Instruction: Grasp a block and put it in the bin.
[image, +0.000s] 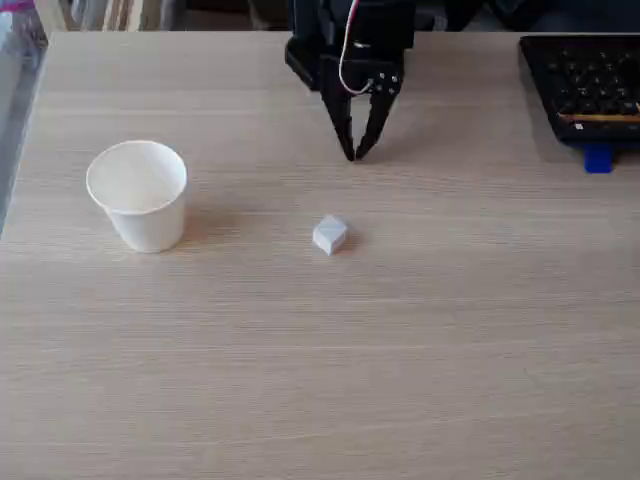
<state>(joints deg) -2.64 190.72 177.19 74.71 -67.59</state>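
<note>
One block near the middle of the table, resting apart from all else, one corner toward the camera. One bin upright at fixed-view left, well apart from the block. One tool beyond the block, fingertips nearly together, holding nothing; one keyboard and one blue piece at right.

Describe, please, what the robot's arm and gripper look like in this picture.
The arm is black, with a white and a red cable looping down its front. Its gripper has two black fingers tapering to narrow tips.
</note>
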